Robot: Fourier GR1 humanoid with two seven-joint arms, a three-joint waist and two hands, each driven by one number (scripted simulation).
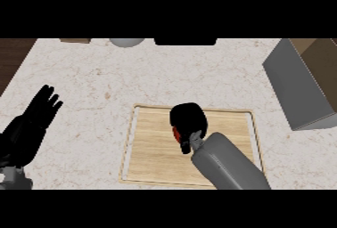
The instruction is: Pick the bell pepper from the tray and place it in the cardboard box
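Right hand: my black right hand (187,116) sits over the middle of the shallow light-wood tray (150,151), fingers curled down around something; I read it as grasping, not released.
Bell pepper: only a sliver of the red bell pepper (176,132) shows, under my palm, at the tray's centre. Whether it rests on the tray floor or is already raised, I cannot tell.
Handling (judgement): light, hollow, fairly stiff; the waxy skin is likely slippery and the lobed body could roll in the grip. Best hold is across the widest part of the body, fingers and thumb on opposite sides, not by the stem.
Tray edges: a low raised rim runs all round the tray; the pepper must come up over it before going sideways.
Cardboard box: the tall brown cardboard box with grey side wall (299,84) stands beyond and to the right of the tray, well apart from it. Its opening is partly cut off at the view's edge.
Open room: bare pale marbled worktop (164,75) between tray and box; the path looks free. The near wall of the box is the thing to clear, so I would go in from above.
Left hand: my left hand (36,116) rests left of the tray, fingers straight, holding nothing.
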